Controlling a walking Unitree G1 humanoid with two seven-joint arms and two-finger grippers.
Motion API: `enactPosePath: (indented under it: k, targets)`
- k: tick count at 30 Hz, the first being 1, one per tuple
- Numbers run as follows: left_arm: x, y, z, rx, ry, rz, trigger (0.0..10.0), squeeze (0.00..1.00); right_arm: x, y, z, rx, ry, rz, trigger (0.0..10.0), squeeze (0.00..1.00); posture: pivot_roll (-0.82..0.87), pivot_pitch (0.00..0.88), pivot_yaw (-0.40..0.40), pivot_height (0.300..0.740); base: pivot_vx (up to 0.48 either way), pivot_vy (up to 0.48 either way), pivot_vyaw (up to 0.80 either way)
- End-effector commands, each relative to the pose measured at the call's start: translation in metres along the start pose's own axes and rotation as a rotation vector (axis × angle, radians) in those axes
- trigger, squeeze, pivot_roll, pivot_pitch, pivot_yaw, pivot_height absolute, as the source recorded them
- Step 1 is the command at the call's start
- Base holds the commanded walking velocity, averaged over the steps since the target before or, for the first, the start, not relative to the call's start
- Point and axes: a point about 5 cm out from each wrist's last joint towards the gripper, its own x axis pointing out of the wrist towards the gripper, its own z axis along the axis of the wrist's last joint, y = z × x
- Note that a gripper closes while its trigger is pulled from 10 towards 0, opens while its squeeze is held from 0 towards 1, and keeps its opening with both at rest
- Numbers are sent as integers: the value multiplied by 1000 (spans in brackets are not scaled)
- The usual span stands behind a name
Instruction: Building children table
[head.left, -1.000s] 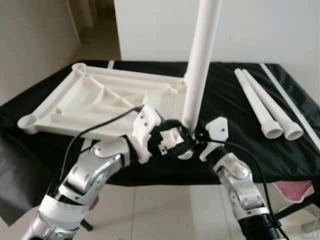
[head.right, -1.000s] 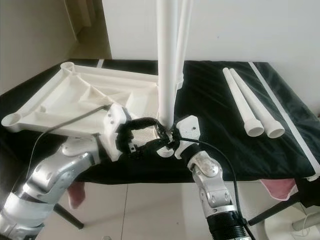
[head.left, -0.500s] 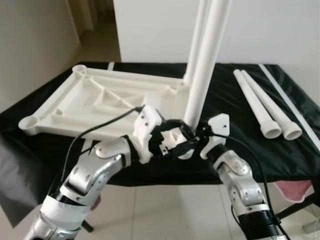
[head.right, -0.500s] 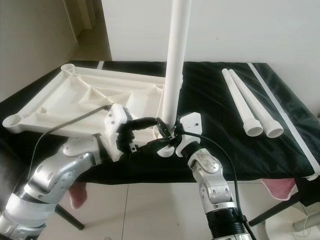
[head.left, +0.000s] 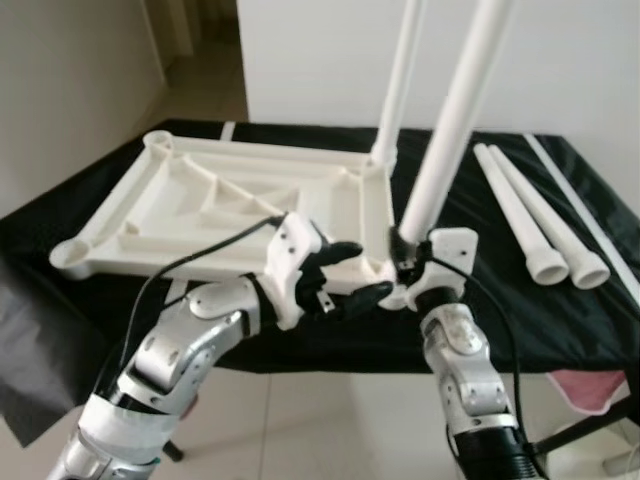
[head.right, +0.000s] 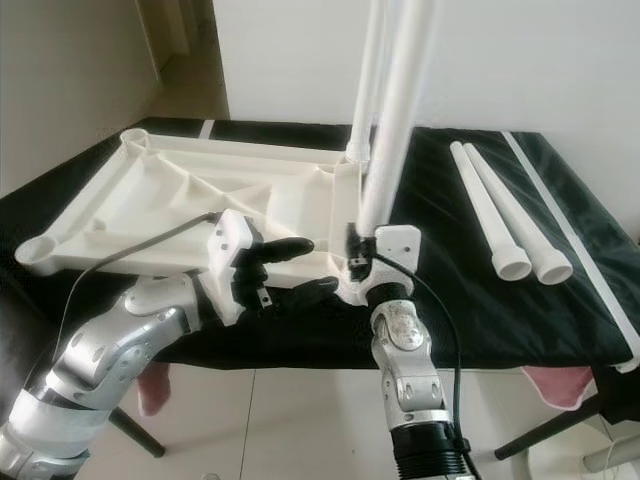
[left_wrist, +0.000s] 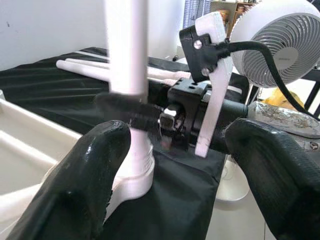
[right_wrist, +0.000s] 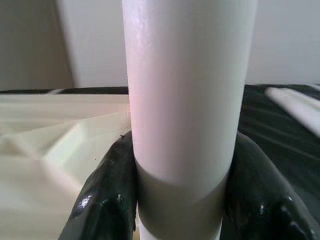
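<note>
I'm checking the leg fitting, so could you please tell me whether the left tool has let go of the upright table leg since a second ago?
Yes. The left tool has opened and stayed nearly still, clear of the table leg, which the right tool grips at the tabletop corner.

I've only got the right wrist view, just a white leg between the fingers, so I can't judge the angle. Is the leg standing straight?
Observer: No. The leg in the right gripper tilts, with its top leaning to the robot's right.
Operator: Where's its lower end?
Observer: At the near right corner of the upturned tabletop. I can't tell if it is seated.
Operator: And the left gripper?
Observer: The left gripper is open, just left of that corner.
Operator: Any other legs?
Observer: A far leg stands at the far right corner, and two spare legs lie on the black cloth to the right.
</note>
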Motion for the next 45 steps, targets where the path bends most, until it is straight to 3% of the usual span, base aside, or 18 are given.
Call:
enactPosePath:
  k: [1, 9, 31, 32, 38, 45]
  targets:
    - [1, -6, 4, 6, -12, -53, 10000, 0, -8, -22, -25, -6, 126, -163, 10000, 0, 15, 11, -33, 740, 0, 0, 0]
    - [4, -9, 4, -4, -22, -63, 10000, 0, -11, -32, -28, 17, 140, -352, 10000, 0, 11, 0, -30, 740, 0, 0, 0]
    - [8, -6, 3, -7, -30, -40, 10000, 0, -9, -22, -21, 38, 73, -325, 10000, 0, 1, 0, -20, 740, 0, 0, 0]
    - [8, -6, 3, -13, -31, -44, 10000, 0, -9, -24, -19, 41, 59, -329, 10000, 1000, -2, 0, -18, 740, 0, 0, 0]
    - [8, -7, 2, -20, -36, -31, 10000, 0, -6, -21, -10, 35, -4, -263, 10000, 1000, -7, 0, -16, 740, 0, 0, 0]
    - [14, 1, 1, -9, -42, 30, 10000, 0, -4, -19, -10, 27, -6, -185, 10000, 1000, -7, 0, -20, 740, 0, 0, 0]
